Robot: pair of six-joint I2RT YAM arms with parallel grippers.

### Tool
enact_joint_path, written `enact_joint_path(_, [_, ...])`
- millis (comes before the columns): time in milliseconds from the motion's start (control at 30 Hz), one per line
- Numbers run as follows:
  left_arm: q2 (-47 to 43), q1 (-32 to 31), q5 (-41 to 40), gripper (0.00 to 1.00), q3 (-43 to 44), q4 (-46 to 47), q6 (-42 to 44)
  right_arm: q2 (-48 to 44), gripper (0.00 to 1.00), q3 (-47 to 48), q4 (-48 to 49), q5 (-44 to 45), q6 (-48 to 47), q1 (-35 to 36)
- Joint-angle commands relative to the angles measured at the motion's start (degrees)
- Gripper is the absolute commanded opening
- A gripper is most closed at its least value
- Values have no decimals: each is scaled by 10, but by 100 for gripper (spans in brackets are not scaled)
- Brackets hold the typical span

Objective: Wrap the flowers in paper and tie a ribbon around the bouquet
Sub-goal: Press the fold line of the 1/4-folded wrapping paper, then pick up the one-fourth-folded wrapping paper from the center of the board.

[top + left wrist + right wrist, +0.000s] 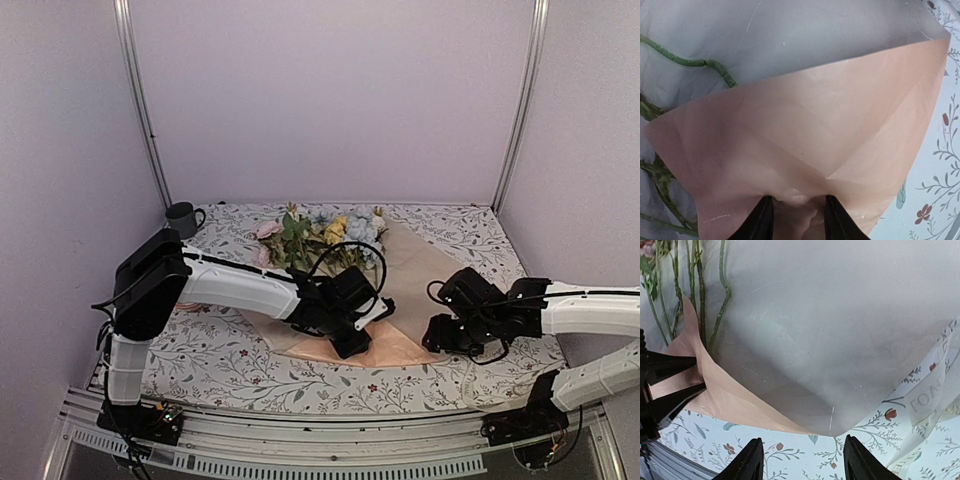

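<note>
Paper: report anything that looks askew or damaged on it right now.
The paper is creased and puckered where the left claw presses down its folded-over flap. That flap covers only part of the stems; the flowers lie otherwise uncovered on the sheet. The right claw hangs open, holding nothing. No tear shows.

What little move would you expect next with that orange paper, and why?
Probably the left pincer should stay still, holding the paper flap down, while the right pincer grips the paper's near edge: the flowers' stems lie uncovered beside the flap, and the right pincer is open, holding nothing.
</note>
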Motion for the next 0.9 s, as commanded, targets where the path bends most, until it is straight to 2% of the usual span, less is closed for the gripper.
enact_joint_path(0, [13, 3, 22, 36, -13, -46, 5, -31, 55, -38, 5, -25, 161, -11])
enact_joint_path(167, [14, 5, 33, 36, -7, -54, 10, -16, 49, -51, 18, -113, 258, -21])
enact_joint_path(333, [18, 4, 40, 36, -3, -58, 15, 43, 43, -73, 69, -182, 358, -21])
enact_joint_path(433, [21, 5, 35, 36, 1, -64, 20, 66, 45, -68, 81, -169, 383, -21])
enact_joint_path(633, [20, 6, 38, 36, -3, -62, 28, 78, 57, -75, 97, -151, 447, -21])
enact_joint_path(767, [19, 6, 38, 36, -5, -59, 27, 81, 55, -80, 96, -140, 497, -20])
enact_joint_path(867, [18, 6, 41, 36, -10, -55, 28, 81, 48, -93, 97, -124, 523, -23])
